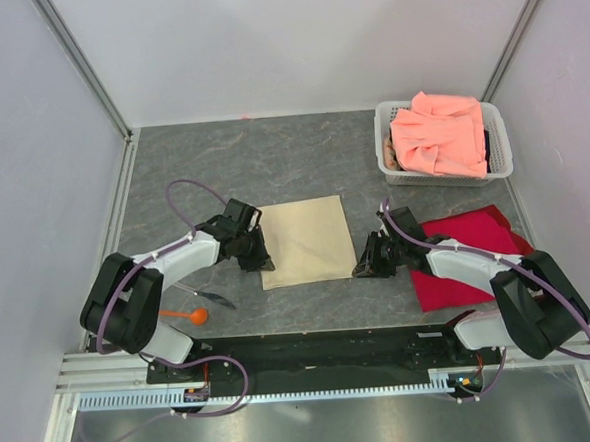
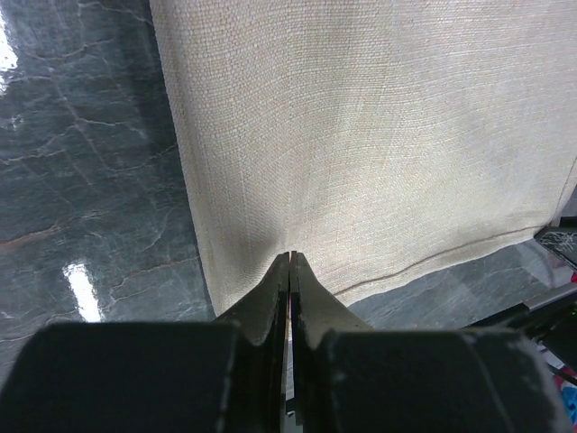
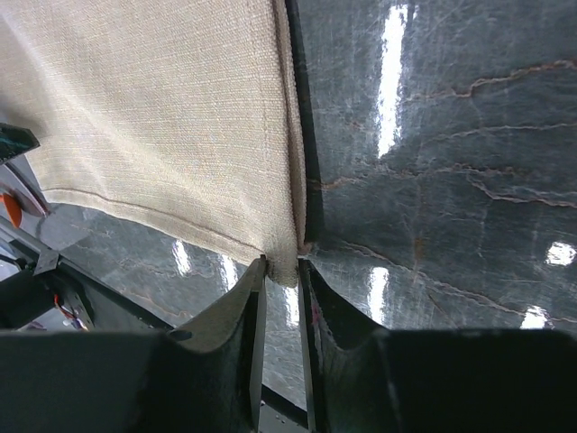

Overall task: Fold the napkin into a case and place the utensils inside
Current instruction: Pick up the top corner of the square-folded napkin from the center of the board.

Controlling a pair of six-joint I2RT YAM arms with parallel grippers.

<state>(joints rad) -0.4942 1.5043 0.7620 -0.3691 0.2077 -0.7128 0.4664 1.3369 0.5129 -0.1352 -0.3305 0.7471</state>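
- Seeing napkin [image 1: 306, 242] lying flat at centre of table [image 1: 192, 177], square, no fold showing.
- Noting left gripper [image 2: 289, 263] pressing fingers together on napkin's near left corner, seemingly pinching cloth.
- Noting right gripper [image 3: 282, 269] straddling near right corner, fingers standing a slit apart, not clamping.
- Spotting spoon [image 1: 186, 314] and dark utensil [image 1: 213, 299] lying beside left arm [image 1: 130, 301], off napkin.
- Judging task as barely starting: first fold pending, then shaping the case, then loading both utensils.
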